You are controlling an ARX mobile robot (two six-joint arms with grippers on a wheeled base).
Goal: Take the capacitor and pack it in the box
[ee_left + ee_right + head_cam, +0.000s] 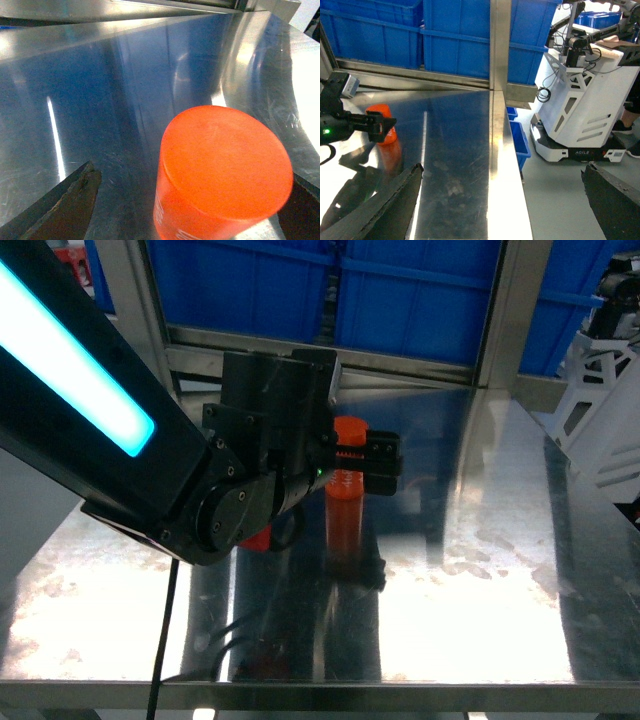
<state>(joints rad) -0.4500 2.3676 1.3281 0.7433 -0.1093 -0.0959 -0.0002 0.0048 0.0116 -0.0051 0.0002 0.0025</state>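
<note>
Capacitor (347,480) is standing upright mid-tabletop (480,570), and the left gripper (192,210) is straddling it with jaws spread wide, looks like it's lining up a side grab, while the right gripper (500,200) is hanging open off the edge, no box showing.

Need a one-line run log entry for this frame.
phase: grasp approach | left end effector: open around upright orange capacitor on steel table | right end effector: open, away | box: unseen
</note>
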